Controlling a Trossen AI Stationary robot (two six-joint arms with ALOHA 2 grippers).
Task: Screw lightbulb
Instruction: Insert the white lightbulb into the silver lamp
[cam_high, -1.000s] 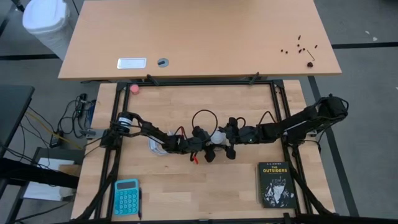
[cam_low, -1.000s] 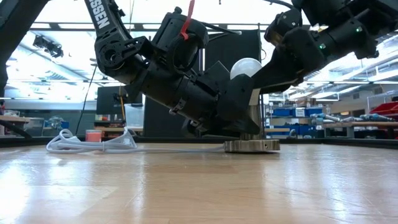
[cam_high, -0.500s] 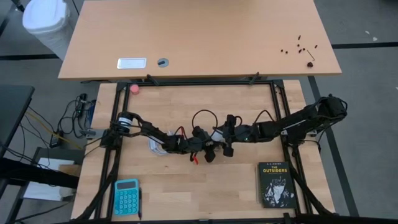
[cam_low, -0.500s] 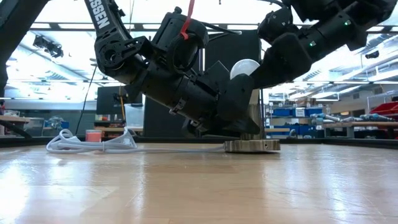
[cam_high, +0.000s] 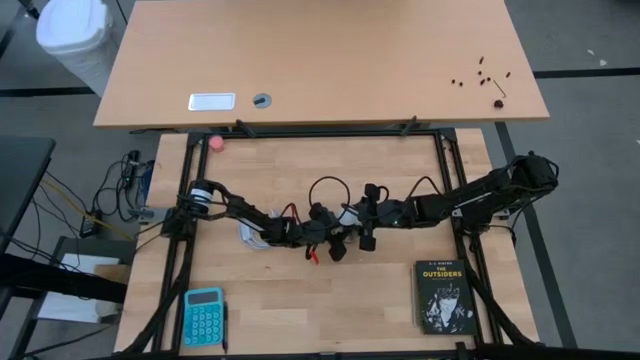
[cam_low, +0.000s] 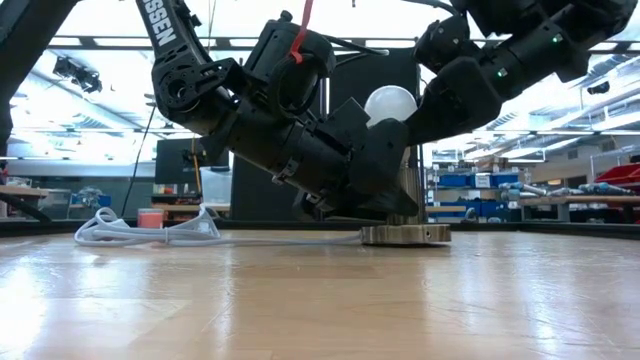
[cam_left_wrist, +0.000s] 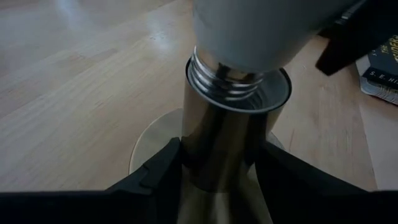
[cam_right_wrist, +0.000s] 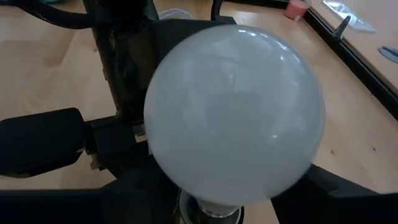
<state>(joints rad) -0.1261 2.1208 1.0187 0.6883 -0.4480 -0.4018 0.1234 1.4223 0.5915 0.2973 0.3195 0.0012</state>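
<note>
A small white pear-shaped lightbulb with a frosted round globe (cam_right_wrist: 235, 112) sits upright at the middle of the light wooden tabletop (cam_high: 300, 300), its grey threaded base (cam_left_wrist: 217, 74) resting in the mouth of a shiny metal cylindrical socket (cam_left_wrist: 214, 137). The threads still show above the socket's rim. The socket rises from a round metallic disc (cam_low: 405, 234) lying flat on the tabletop, and a white cord (cam_low: 150, 232) trails from it toward the left arm's side.

The right pincer (cam_low: 420, 100) reaches in from the right and its dark fingers lie against the sides of the globe, clamped on the lightbulb. The left pincer (cam_left_wrist: 214, 168) comes in low from the left, its two dark fingers pressed to either side of the metal cylinder below the bulb, gripping the socket.

In the low view, white letters on the left arm read "SSEN", the start of the word cut off.

On the near right part of the tabletop lies a black book (cam_high: 443, 297) with the title "THE OUTSIDERS" in yellow. In the near left corner lies a turquoise calculator (cam_high: 203, 317). A small pink cylinder (cam_high: 216, 143) rests at the far edge.
</note>
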